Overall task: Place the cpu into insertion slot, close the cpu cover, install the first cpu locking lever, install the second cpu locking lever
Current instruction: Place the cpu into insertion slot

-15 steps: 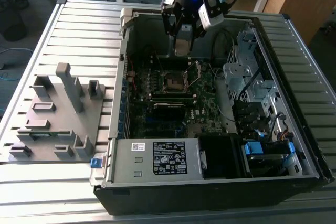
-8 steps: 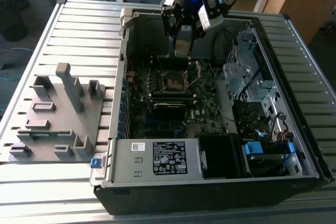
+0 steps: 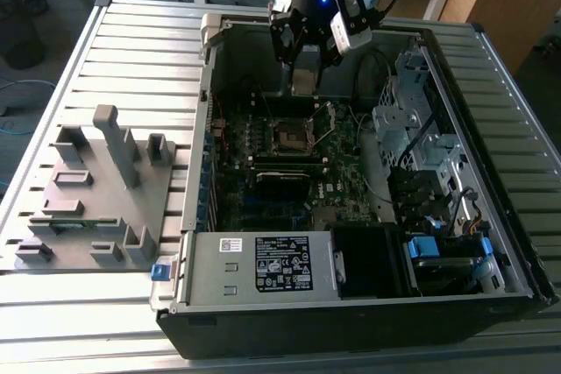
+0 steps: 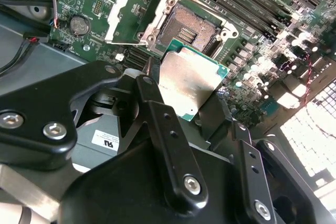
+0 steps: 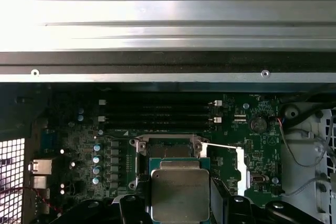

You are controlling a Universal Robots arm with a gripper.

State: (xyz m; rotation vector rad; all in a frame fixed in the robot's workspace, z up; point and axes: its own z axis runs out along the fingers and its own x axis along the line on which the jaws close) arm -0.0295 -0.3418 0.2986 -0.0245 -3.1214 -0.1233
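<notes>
Just over the socket: cpu clamped by its edges, not yet seated.

Inside the open computer case [image 3: 351, 326] lies the green motherboard [image 3: 263, 199]. In the upper middle of the exterior view the gripper [image 3: 305, 76] hangs over the board, its fingers drawn in narrow on two opposite edges of the cpu [image 4: 191, 85]. The cpu cover [image 4: 116, 13] is swung open beside the bare insertion slot [image 4: 189, 30], and the cpu hovers near the slot, clear of it. The cpu looks light, stiff and smooth-topped, with a probably delicate underside. Holding it by the edges therefore seems right, kept level and with no pressure on either face.
</notes>
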